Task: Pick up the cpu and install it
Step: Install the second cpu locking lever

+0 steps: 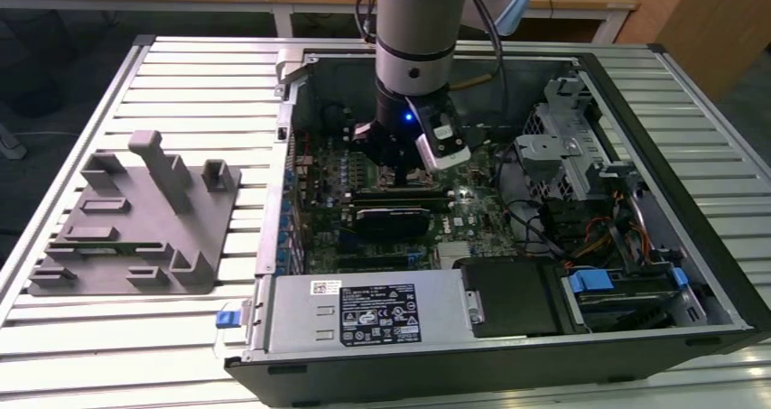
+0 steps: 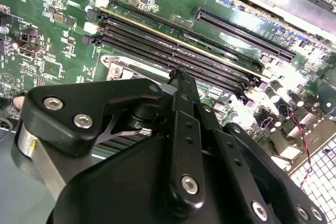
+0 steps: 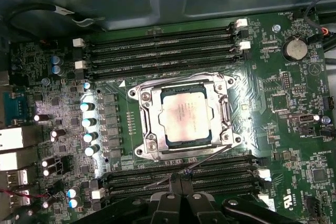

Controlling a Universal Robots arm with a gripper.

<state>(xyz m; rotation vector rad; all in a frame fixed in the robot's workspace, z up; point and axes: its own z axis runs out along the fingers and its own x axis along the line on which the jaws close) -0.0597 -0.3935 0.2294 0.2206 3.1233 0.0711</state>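
Already the cpu (image 3: 185,115) sits in its socket (image 3: 184,118); your hand (image 3: 181,182) hovers beside, clenched, empty. Risk: a tilted chip bends pins.

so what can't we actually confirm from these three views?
- Gripper fingertips: cut off by the edge in the first wrist view, hidden behind the gripper body in the second wrist view.
- Cpu lies inside the socket frame; whether it is fully seated is too fine to tell in the first wrist view.
- Socket area in the exterior view: covered by the arm.
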